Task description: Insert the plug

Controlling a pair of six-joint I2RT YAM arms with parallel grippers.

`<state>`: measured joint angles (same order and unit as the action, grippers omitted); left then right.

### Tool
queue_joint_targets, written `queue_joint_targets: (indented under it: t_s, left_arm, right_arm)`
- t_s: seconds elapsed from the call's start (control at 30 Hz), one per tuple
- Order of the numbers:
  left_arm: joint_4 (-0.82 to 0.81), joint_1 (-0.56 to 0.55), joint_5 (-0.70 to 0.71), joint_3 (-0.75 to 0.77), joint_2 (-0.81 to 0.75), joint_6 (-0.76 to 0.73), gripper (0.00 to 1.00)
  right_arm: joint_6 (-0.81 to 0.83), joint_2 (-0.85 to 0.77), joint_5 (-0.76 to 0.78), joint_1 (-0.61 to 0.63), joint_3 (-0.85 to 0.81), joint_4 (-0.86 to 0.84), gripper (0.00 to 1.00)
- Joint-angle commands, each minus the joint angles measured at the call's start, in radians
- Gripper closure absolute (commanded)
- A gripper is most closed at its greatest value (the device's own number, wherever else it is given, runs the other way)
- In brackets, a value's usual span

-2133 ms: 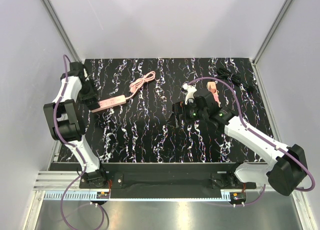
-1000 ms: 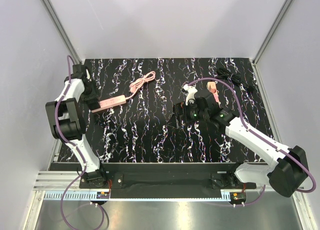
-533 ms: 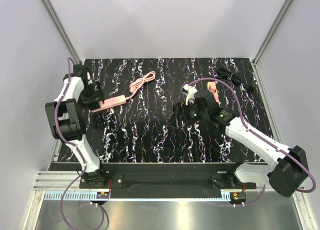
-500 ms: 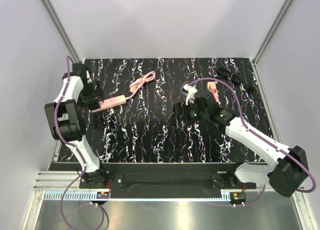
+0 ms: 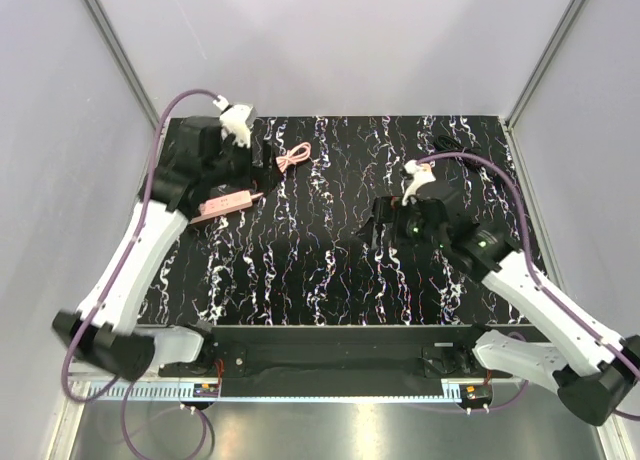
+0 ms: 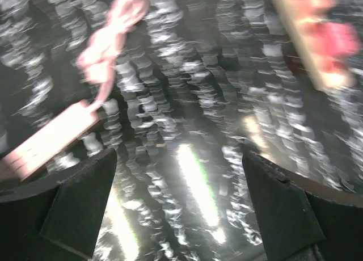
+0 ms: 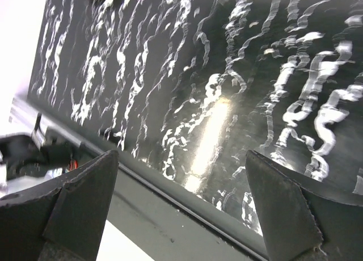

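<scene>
In the blurred left wrist view, a salmon-pink block that looks like the plug [image 6: 340, 37] lies against a beige bar [image 6: 300, 34] at the top right. In the top view the plug is hidden behind my right arm. A pink power strip [image 5: 225, 202] lies at the left, also seen in the left wrist view [image 6: 51, 139]. My left gripper [image 5: 263, 157] is open and empty above the mat, between the strip and the coiled pink cable [image 5: 292, 158]; its jaws stand wide [image 6: 181, 215]. My right gripper [image 5: 373, 227] is open and empty [image 7: 181, 215] over the mat's middle.
A black cable [image 5: 455, 145] lies at the back right corner. The coiled pink cable also shows in the left wrist view [image 6: 110, 42]. The right wrist view shows the mat's front edge [image 7: 187, 193] and an arm base [image 7: 34, 153]. Grey walls close in the sides and back.
My left arm has swung away from the left wall and reached out, bringing its gripper over the mat by the pink cable. My right arm has shifted a little to the right.
</scene>
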<state>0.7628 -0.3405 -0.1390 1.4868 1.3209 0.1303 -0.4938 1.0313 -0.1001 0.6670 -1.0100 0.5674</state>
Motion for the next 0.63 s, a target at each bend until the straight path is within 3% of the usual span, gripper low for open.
queue_joint_targets:
  t_s: [0.0, 0.2, 0.5, 0.6]
  left_arm:
    - [-0.234, 0.011, -0.332, -0.158, -0.121, 0.038, 0.01]
    - [-0.567, -0.006, -0.578, -0.417, -0.321, 0.176, 0.01]
    - [-0.675, -0.025, -0.553, -0.556, -0.397, 0.189, 0.01]
    - [-0.631, -0.025, -0.513, -0.547, -0.391, 0.160, 0.01]
  right_arm:
    - [-0.022, -0.039, 0.213, -0.004, -0.136, 0.154, 0.00]
    - [-0.044, -0.043, 0.226, -0.003, -0.257, 0.203, 0.00]
    - [-0.063, -0.102, 0.260, -0.003, -0.210, 0.088, 0.00]
    - [-0.083, -0.120, 0.307, -0.001, -0.182, 0.055, 0.00]
